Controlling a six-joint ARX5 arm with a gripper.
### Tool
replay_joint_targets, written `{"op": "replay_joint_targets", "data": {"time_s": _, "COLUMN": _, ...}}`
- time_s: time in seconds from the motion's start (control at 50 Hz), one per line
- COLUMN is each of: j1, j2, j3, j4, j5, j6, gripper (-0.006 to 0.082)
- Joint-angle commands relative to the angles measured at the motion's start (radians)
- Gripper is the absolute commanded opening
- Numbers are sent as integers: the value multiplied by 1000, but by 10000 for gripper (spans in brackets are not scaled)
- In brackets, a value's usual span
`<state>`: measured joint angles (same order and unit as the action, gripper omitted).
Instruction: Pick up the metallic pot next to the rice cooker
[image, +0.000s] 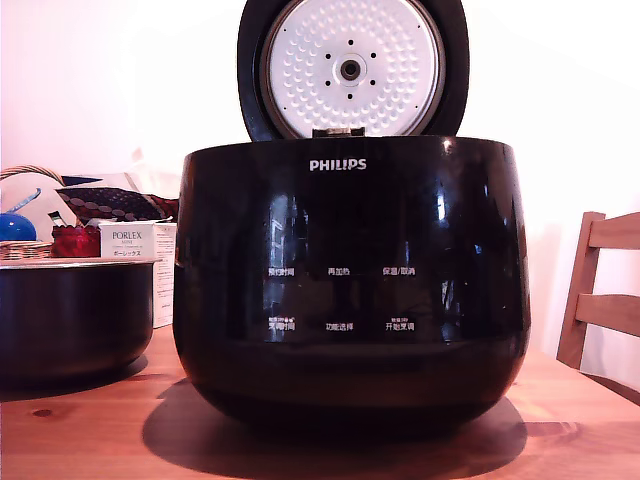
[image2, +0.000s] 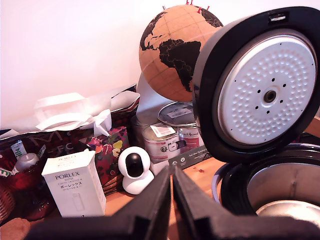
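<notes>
The metallic pot (image: 70, 315), dark and glossy with a thin silvery rim, stands on the wooden table at the exterior view's left, just beside the rice cooker (image: 350, 280). This big black PHILIPS appliance fills the middle, its round lid (image: 350, 65) raised and showing a dimpled white plate. In the wrist view my gripper (image2: 171, 175) is shut, its two black fingers pressed together with nothing between them. It hovers beside the open rice cooker (image2: 280, 185) and its lid (image2: 265, 90). The pot is out of the wrist view, and the gripper does not show in the exterior view.
A white PORLEX box (image2: 75, 182) (image: 130, 245), a small white camera (image2: 136, 170), tins (image2: 170, 137), a cork globe (image2: 172, 50) and bags (image2: 75, 117) crowd the table's back. A wicker basket (image: 25, 250) sits behind the pot. A wooden chair (image: 605, 290) stands at the exterior view's right.
</notes>
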<state>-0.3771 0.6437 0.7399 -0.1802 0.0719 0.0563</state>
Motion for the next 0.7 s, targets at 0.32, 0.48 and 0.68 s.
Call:
{"op": "replay_joint_targets", "data": {"time_s": 0.32, "j1": 4, "j2": 2, "j3": -31, "j4": 23, "j5": -3, "j6": 4, "gripper": -21}}
{"op": "replay_joint_targets", "data": {"time_s": 0.48, "j1": 4, "j2": 2, "j3": -31, "j4": 28, "j5": -3, "j6": 5, "gripper": -21}}
{"op": "replay_joint_targets", "data": {"time_s": 0.68, "j1": 12, "j2": 2, "j3": -21, "j4": 31, "j5": -3, "j6": 6, "gripper": -21}}
